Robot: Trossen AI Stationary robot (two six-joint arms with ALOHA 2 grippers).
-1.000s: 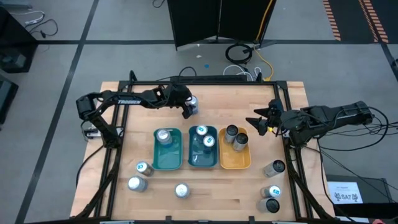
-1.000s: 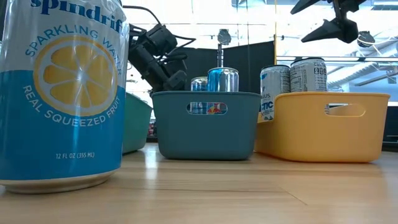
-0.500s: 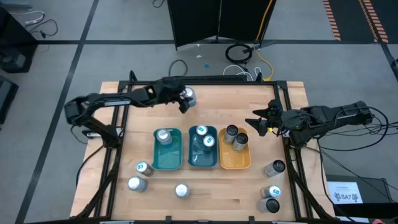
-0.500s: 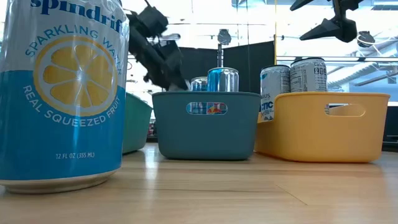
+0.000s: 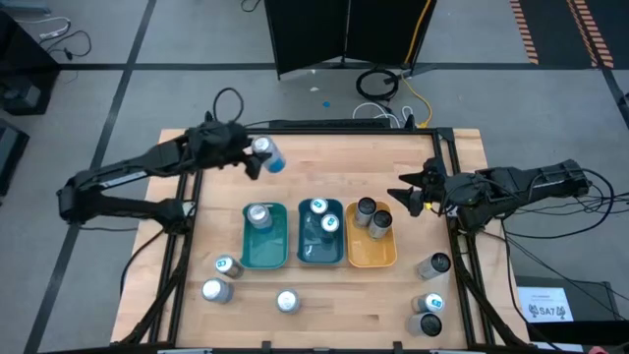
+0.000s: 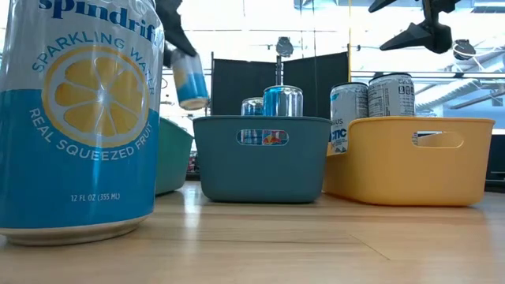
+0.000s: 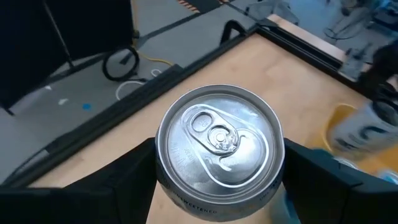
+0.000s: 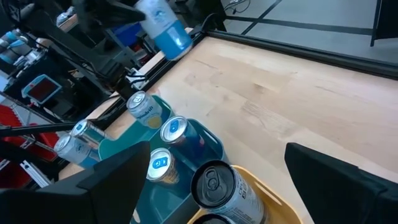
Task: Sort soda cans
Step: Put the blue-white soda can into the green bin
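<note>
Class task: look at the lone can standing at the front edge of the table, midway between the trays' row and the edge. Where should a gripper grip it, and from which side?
Grip the can around its round side wall near the top, coming straight down from above: it stands upright with open table around it.

A robotics lab, by every sign: a wooden counter (image 5: pixel 324 162) framed in black rails (image 5: pixel 178 258) stands on grey floor (image 5: pixel 197 39) marked with dark lines, coiled cables (image 5: pixel 378 84) lie beyond it by a black partition (image 5: pixel 339 34), and striped hazard tape (image 5: pixel 580 29) marks one corner.
</note>
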